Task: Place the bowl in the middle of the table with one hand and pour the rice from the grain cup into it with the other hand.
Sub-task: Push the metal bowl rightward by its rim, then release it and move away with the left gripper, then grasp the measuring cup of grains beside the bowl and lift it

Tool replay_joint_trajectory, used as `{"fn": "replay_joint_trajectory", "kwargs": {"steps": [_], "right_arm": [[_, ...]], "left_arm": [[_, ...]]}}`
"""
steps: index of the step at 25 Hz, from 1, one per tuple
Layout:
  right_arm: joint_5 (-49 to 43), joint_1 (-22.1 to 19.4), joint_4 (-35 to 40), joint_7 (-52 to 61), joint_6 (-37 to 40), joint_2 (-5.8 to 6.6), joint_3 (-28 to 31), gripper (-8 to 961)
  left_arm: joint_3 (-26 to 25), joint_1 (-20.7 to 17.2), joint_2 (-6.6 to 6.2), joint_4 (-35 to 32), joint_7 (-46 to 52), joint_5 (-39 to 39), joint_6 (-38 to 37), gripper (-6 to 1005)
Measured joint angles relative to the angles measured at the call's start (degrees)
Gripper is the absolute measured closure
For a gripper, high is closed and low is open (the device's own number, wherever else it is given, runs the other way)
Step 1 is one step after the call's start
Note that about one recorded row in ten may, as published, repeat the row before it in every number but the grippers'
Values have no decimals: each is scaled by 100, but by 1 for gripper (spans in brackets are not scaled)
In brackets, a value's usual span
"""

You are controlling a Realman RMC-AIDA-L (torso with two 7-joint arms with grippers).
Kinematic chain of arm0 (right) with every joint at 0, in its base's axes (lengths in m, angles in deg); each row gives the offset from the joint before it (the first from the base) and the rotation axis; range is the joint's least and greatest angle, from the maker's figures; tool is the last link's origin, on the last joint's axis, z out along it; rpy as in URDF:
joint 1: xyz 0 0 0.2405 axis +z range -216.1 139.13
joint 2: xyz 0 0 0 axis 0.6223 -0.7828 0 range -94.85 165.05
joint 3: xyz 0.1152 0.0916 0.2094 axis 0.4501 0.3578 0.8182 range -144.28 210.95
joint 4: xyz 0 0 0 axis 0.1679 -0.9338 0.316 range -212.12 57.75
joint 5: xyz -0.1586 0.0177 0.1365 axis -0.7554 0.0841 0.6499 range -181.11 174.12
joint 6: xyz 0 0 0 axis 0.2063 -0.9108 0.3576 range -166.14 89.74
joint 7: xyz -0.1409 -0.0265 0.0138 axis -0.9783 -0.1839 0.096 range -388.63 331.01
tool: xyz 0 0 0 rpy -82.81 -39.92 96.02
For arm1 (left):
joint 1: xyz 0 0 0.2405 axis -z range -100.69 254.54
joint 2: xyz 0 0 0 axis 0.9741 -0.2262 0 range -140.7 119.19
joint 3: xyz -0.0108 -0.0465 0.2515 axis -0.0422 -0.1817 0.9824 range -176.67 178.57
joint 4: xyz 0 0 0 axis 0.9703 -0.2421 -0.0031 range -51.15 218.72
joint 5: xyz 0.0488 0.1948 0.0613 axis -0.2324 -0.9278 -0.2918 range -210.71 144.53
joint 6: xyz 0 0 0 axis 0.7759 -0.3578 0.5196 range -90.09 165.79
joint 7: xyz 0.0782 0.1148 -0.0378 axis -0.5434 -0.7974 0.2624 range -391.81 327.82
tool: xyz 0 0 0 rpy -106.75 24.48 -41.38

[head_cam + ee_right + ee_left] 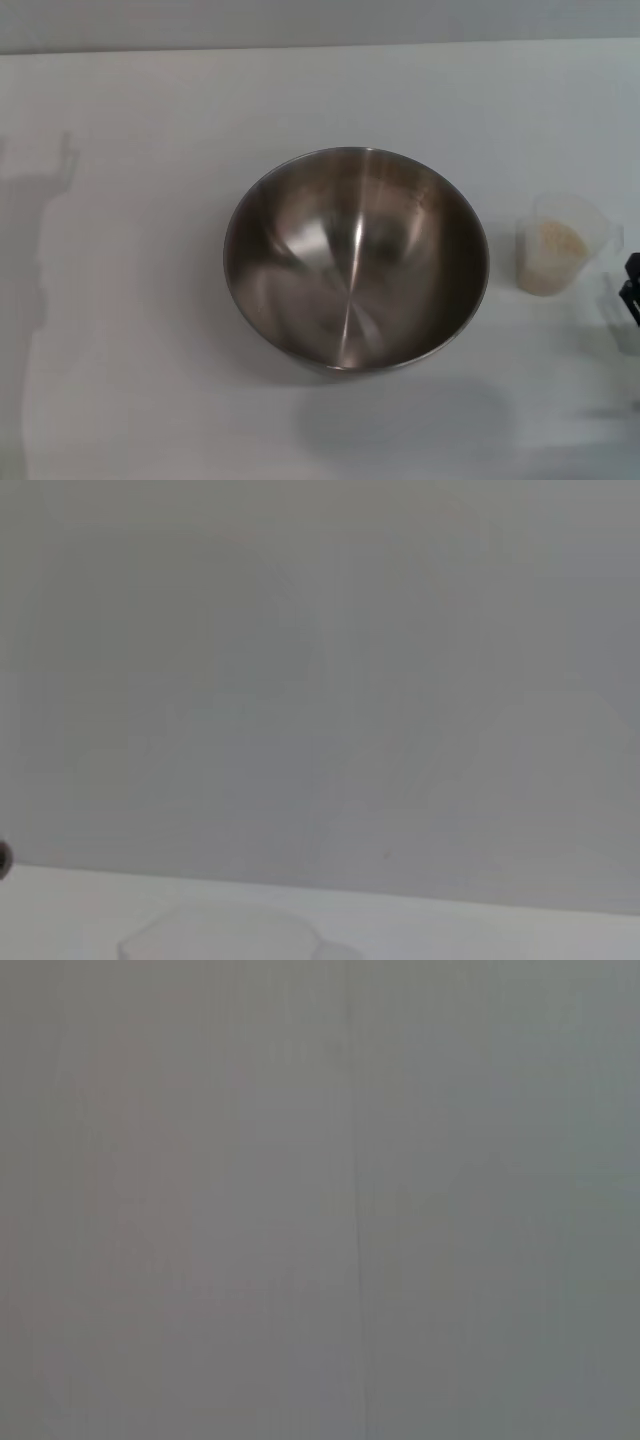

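The shiny steel bowl (356, 262) stands upright and empty near the middle of the white table (150, 120). To its right, a little apart from it, stands the small clear grain cup (560, 243) with pale rice (558, 240) inside. A black part of my right gripper (632, 290) shows at the right edge of the head view, just beyond the cup and not touching it. The right wrist view shows a faint translucent rim (220, 935) low on the table, probably the cup. My left gripper is out of view; the left wrist view shows only a plain grey surface.
An arm's shadow (40, 250) falls on the table's left side. A grey wall (320, 20) runs behind the table's far edge. Bare tabletop lies in front of the bowl and to its left.
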State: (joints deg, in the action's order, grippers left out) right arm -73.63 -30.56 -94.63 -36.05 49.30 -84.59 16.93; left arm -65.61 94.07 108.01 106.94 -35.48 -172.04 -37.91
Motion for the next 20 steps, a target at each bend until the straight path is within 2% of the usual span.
{"fn": "replay_joint_trajectory", "kwargs": {"steps": [20], "right_arm": [[42,198,37,-22,-426,1,-22,139]], "left_arm": [[30,-24,7,-159,9,19,195,173]]}}
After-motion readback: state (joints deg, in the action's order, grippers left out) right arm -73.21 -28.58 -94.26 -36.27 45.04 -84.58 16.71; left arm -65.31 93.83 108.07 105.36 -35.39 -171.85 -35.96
